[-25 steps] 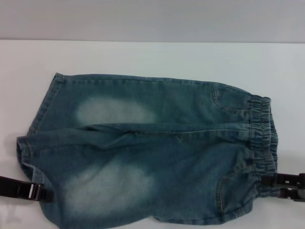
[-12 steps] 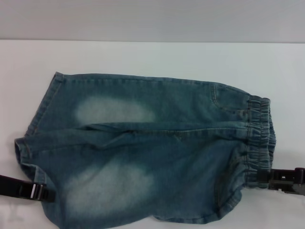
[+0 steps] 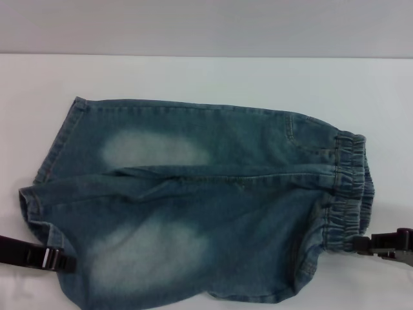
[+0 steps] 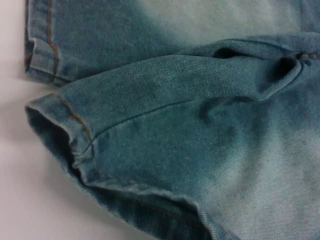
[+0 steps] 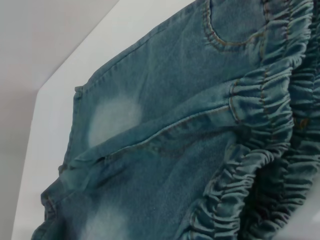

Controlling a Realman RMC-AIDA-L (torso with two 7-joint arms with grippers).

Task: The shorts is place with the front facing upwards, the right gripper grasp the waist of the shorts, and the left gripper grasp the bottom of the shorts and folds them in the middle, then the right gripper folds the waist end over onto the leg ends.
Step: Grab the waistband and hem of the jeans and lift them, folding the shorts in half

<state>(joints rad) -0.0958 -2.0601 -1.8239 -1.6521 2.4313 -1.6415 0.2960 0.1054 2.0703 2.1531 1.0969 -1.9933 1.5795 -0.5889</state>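
Note:
The blue-green denim shorts [image 3: 193, 200] lie front up across the white table [image 3: 193, 77], leg ends to the left and waist [image 3: 352, 187] to the right. My left gripper [image 3: 64, 263] is at the near left, shut on the bottom of the shorts [image 3: 39, 219] at the near leg hem. That hem [image 4: 70, 117] is raised slightly off the table in the left wrist view. At the near right, my right gripper [image 3: 358, 244] is closing on the near end of the gathered waist [image 5: 260, 125], which is bunched.
White table shows bare behind the shorts and to both sides [image 3: 387, 97]. A grey wall [image 3: 206, 26] runs along the table's far edge. The near edge of the shorts reaches the bottom of the head view.
My right gripper is closing on the near end of the waist, bunching the near side. The left gripper and the near leg hem have barely shifted.

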